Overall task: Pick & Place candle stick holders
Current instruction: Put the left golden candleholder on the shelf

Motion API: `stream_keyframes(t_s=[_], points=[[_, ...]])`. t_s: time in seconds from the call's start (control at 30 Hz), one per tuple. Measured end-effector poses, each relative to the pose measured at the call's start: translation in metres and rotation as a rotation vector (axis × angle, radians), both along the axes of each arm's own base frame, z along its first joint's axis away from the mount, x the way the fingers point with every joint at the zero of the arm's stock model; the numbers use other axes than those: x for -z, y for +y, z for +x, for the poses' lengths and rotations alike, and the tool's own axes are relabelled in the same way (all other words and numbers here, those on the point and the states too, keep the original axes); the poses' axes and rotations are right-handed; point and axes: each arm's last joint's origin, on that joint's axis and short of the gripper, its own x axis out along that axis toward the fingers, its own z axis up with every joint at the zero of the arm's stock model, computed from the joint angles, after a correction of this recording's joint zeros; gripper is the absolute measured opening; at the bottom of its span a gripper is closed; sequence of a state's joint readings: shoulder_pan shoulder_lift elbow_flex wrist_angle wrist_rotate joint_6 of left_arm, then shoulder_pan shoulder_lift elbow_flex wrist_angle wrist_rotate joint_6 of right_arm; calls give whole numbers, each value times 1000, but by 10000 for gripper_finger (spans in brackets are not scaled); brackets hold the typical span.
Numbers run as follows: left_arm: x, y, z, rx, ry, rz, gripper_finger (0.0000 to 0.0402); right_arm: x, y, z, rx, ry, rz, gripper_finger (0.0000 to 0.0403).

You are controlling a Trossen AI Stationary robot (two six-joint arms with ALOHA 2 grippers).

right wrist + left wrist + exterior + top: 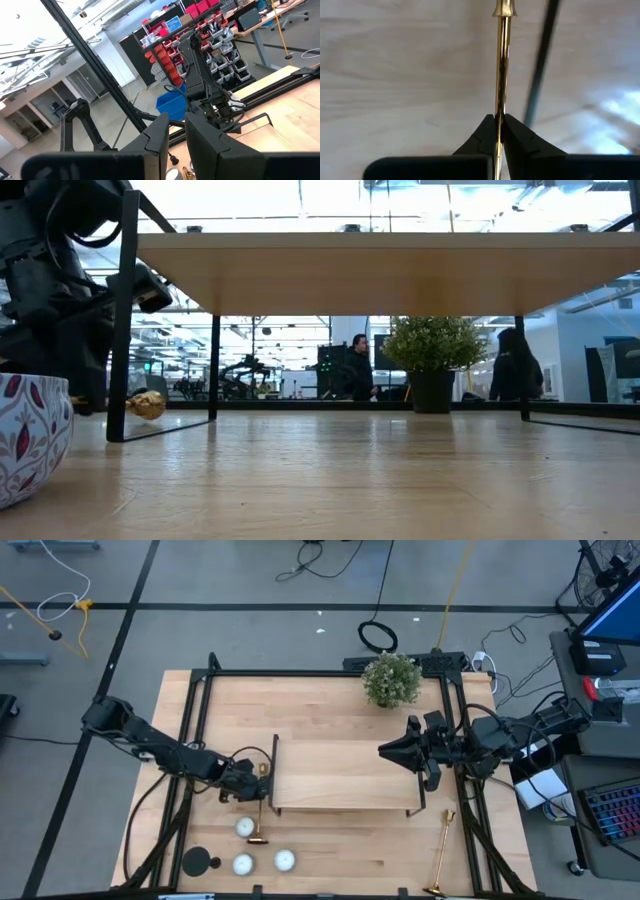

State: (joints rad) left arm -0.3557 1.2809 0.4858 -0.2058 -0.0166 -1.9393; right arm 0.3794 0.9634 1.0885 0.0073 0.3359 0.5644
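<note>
My left gripper (250,783) is at the left end of the wooden stand (340,775) and is shut on a slim gold candlestick (258,812). The candlestick stretches toward the table's near edge, and its round base (258,838) is by the white candles. A gold part (147,404) shows beside the stand's leg in the low view. A second gold candlestick (440,852) lies on its side at the near right. A black round-based holder (200,862) stands at the near left. My right gripper (383,751) is partly open and empty above the stand's right end. My left gripper pinches the gold candlestick's thin shaft (501,107) between its two fingers, which lie across it. The fingers come from above, slanting from the table's left. The shaft runs on ahead of the fingers to a flared end (505,7). Whether it is clear of the table, I cannot tell.
Three white round candles (245,828) (242,864) (285,860) sit near the front left. A potted plant (390,680) stands at the far edge. A patterned bowl (30,435) shows close in the low view. People stand in the room behind.
</note>
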Motion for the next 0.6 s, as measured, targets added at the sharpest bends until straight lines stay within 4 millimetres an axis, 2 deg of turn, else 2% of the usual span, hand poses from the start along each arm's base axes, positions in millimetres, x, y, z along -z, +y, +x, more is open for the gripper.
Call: stream_keyframes(t_s=[0.27, 0.4, 0.5, 0.6], points=[[-26, 3, -5, -26, -141, -14, 13, 0, 1, 0, -28, 1, 1, 61], [-42, 6, -16, -3, -91, 16, 13, 1, 1, 0, -29, 10, 17, 61], [-56, 11, -29, -4, 22, 63, 13, 1, 1, 0, -32, 13, 17, 61], [-78, 16, -39, -24, 86, 133, 13, 1, 2, 0, -52, 13, 16, 61]])
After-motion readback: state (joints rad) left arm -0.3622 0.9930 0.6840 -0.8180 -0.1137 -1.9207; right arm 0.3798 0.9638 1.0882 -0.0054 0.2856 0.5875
